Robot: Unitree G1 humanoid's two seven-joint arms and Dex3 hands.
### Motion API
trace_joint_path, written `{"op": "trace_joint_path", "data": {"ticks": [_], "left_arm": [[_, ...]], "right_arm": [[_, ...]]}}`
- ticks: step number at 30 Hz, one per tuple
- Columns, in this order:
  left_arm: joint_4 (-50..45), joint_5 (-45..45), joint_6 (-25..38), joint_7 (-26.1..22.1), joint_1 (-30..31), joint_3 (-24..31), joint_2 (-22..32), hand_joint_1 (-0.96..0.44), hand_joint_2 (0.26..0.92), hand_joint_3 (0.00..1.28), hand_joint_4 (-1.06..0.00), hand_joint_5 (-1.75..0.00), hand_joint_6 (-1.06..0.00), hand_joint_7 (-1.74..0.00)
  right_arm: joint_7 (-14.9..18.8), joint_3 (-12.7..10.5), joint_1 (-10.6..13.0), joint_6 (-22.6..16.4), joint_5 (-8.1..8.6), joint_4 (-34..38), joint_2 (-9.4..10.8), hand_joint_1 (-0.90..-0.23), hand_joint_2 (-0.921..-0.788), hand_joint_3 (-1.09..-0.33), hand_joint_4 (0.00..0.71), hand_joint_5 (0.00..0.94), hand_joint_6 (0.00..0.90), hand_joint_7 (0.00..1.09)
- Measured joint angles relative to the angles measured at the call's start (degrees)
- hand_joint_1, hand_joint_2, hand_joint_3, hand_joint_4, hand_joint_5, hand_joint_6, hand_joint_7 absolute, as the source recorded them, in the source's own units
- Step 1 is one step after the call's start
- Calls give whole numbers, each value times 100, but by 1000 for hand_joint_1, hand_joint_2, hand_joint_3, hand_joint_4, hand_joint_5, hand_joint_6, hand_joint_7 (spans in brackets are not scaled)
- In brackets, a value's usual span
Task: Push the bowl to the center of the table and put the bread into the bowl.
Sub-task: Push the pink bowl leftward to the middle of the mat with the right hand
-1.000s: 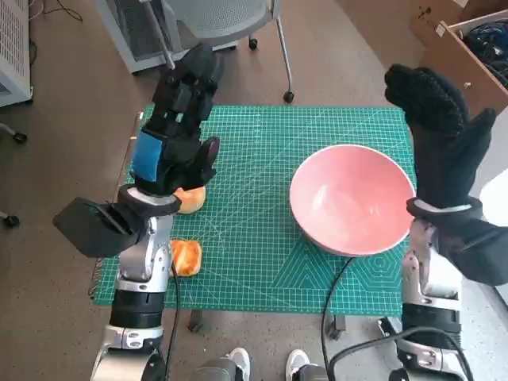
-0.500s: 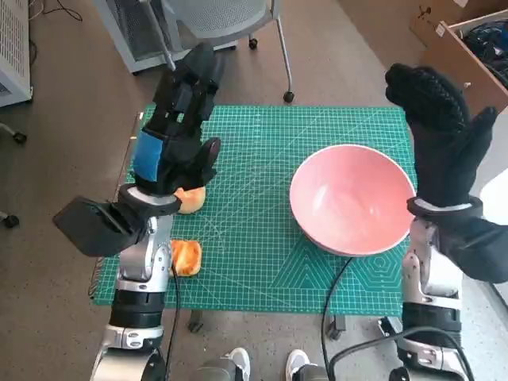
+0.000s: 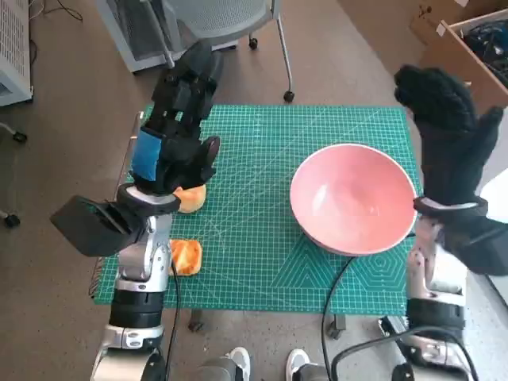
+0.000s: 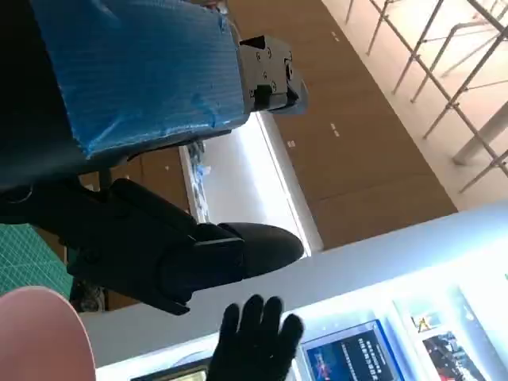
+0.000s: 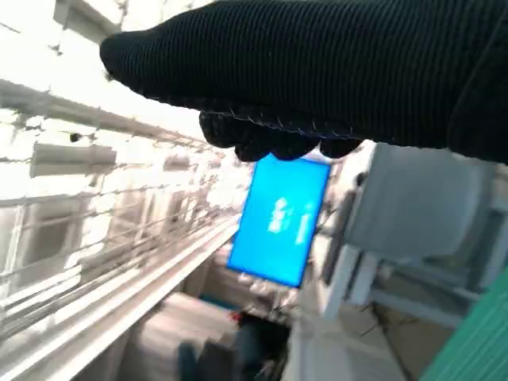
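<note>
Bowl (image 3: pixel 352 198) sat toward the mat's (image 3: pixel 254 159) right edge; bread (image 3: pixel 186 256) near its left. Your left hand (image 3: pixel 176 127) and right hand (image 3: pixel 448 147) were raised, fingers released, holding nothing.

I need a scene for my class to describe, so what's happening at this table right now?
A humanoid robot stands at a table with a green mat. Both hands are raised and hold nothing: the left hand hangs above one bread roll, and the right hand is beside the pink bowl. A second roll lies near the mat's edge. The bowl sits right of center and holds nothing.
</note>
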Motion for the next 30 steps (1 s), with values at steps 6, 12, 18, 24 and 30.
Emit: {"op": "trace_joint_path", "data": {"ticks": [6,12,18,24,30], "left_arm": [[0,0,-1,6,6,28,-3,-530,805,572,-1,-150,1,-459],[0,-1,-2,8,13,39,-8,-529,802,578,1,-153,1,-456],[0,-1,-2,11,36,43,-7,-529,799,584,1,-149,1,-447],[0,0,-1,12,85,45,-7,-530,796,586,1,-145,1,-443],[-22,3,-1,29,114,54,-4,-529,795,587,1,-149,1,-451]], "right_arm": [[0,-287,-307,-268,10,1096,-265,-583,-921,-735,189,0,146,279],[-300,-448,-466,-399,-41,1936,-411,-551,-921,-781,166,0,129,250],[-586,-567,-559,-339,-62,2728,-490,-554,-921,-799,150,0,125,242],[-686,-726,-647,-99,-2,3278,-479,-586,-921,-773,155,3,139,242],[-643,-882,-692,165,115,3552,-360,-577,-921,-790,156,2,143,240]]}}
